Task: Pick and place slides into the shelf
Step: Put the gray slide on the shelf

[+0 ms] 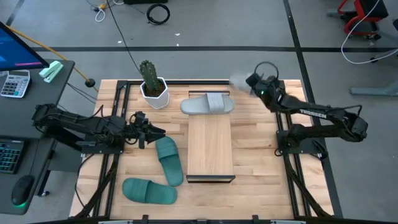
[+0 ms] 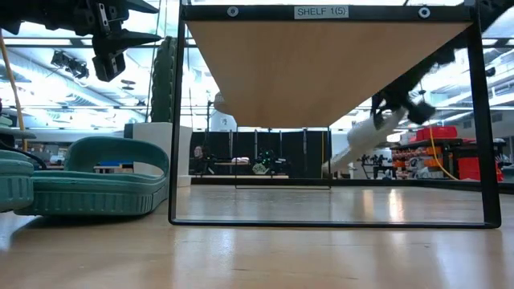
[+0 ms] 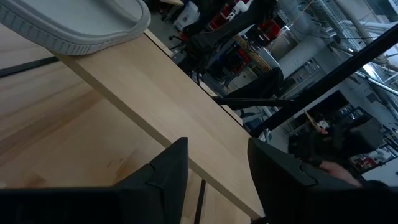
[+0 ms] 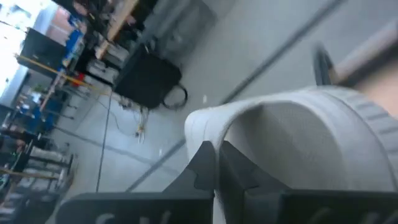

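My right gripper [image 1: 252,81] is over the table's far right corner, shut on a light grey slide [image 1: 239,81], which is in the air. A second grey slide [image 1: 208,104] lies sole down on top of the shelf [image 1: 210,146], at its far end. Two teal slides lie left of the shelf, one [image 1: 169,160] beside it and one [image 1: 149,191] near the table's near edge. My left gripper [image 1: 149,132] is open, raised above the table just far-left of the nearer teal slide, and points at the shelf [image 3: 155,93]. My right gripper [image 4: 217,168] pinches the grey slide's wide strap [image 4: 208,134] at its edge, between its two fingers. The slide is lifted clear of the table. In the low view it slants down below the gripper [image 2: 397,103], with its free end [image 2: 353,156] lowest.
A cactus in a white pot [image 1: 152,87] stands at the table's far edge, left of the shelf. The space under the shelf's plank top [image 2: 321,64] holds nothing. A desk with a keyboard and a calculator [image 1: 13,82] stands left of the table.
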Controlling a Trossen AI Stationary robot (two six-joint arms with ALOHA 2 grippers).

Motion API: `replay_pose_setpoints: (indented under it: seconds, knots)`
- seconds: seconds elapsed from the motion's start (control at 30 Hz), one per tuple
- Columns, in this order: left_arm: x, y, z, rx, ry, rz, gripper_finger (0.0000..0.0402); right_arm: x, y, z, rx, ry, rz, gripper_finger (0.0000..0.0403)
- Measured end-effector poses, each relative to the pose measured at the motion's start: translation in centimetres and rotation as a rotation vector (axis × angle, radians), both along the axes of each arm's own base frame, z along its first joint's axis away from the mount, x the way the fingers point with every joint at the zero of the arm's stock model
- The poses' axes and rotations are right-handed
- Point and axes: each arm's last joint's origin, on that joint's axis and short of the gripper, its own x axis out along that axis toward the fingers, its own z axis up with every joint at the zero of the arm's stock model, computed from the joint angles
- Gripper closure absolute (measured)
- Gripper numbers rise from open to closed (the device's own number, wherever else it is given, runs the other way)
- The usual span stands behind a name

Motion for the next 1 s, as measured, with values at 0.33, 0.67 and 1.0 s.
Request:
replay_pose_setpoints:
  seconds: [0.33,0.67,1.0]
  knots:
    - [0.0,0.0,0.0,0.016,0.0,-0.002,0.023,-0.7,-1.4,8.3,-0.13,0.198,0.14,0.0396]
    - [0.0,0.0,0.0,0.027,0.0,-0.003,0.023,-1.9,0.0,17.4,-0.23,0.36,0.369,0.0396]
    - [0.0,0.0,0.0,0.027,0.001,-0.003,0.023,-4.7,3.1,23.1,-0.228,0.459,0.61,0.0396]
